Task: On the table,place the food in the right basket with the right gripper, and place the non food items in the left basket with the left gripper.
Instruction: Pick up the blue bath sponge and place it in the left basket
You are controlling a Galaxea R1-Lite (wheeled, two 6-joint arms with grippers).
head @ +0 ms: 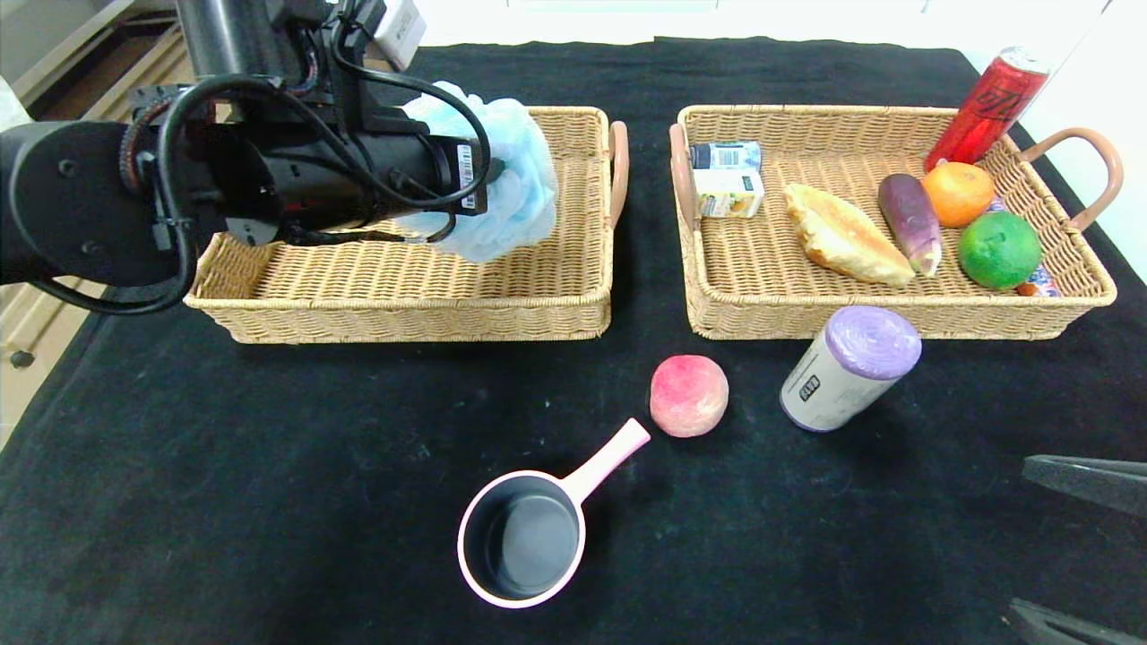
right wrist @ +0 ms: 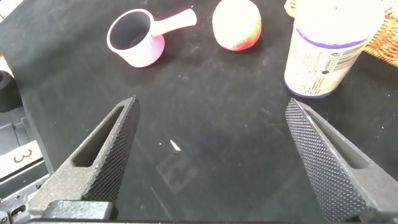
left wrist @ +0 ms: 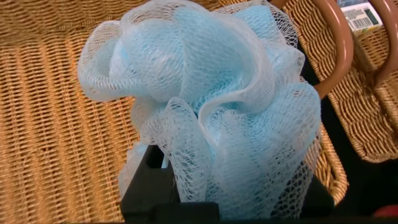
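Though the fluffy mesh hides most of its jaws, the left gripper (left wrist: 217, 196) is clenched on the light-blue bath puff (head: 506, 175), held over the left basket (head: 403, 287) — the arm's black bulk blocks that tray's far left corner. Near the surface's (head: 224, 466) right edge, the right gripper (right wrist: 217, 155) hangs with jaws spread wide, cut off in the head view. Ahead lie the peach (head: 688, 395), pink pan (head: 524, 537) and purple-capped roll (head: 847, 367); croissant (head: 842, 235) and eggplant (head: 909, 219) sit in the woven right basket (head: 896, 309).
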